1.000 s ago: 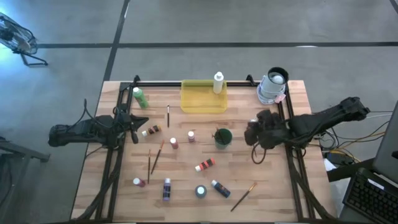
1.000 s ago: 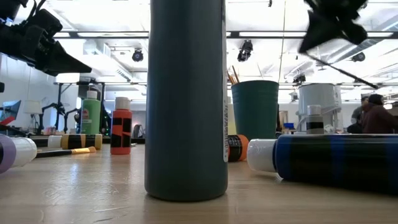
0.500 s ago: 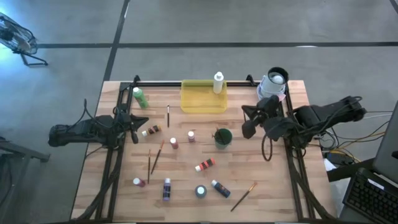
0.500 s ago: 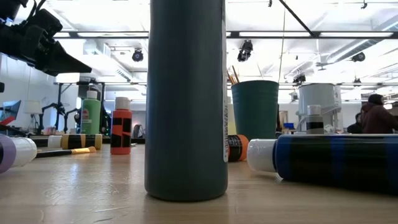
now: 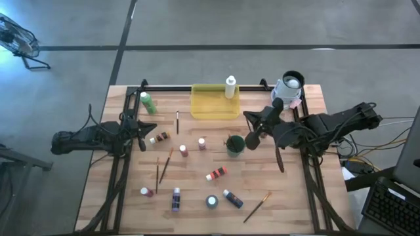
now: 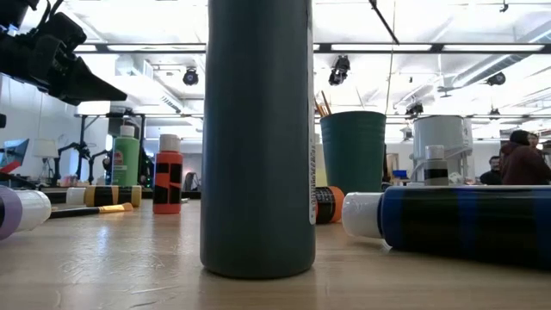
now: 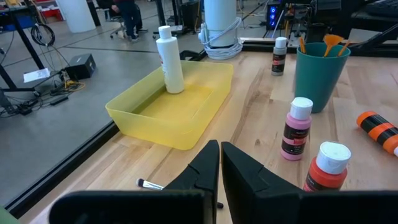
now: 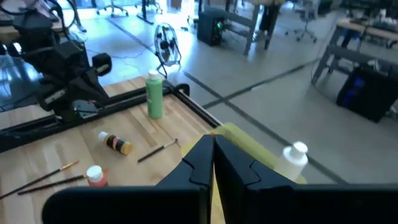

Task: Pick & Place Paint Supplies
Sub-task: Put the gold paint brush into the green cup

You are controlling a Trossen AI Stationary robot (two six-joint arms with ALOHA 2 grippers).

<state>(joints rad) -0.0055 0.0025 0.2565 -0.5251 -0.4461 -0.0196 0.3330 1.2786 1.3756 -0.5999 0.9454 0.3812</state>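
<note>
With a brush (image 5: 281,159) clamped in its closed jaws, the right gripper (image 5: 251,140) hung beside the green cup (image 5: 235,145), seemingly to drop it in, while the left gripper (image 5: 140,133), shut on nothing, waited at the desk (image 5: 197,196) edge.

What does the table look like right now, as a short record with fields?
tray: translucent yellow rectangular tray at the table's far edge
in tray: upright white bottle
cup: dark green round cup, paintbrushes inside
loose supplies: small paint bottles and wooden brushes scattered on the wooden table
left gripper: shut, empty, at the left side
right gripper: shut, holding a brush, beside the cup
</note>
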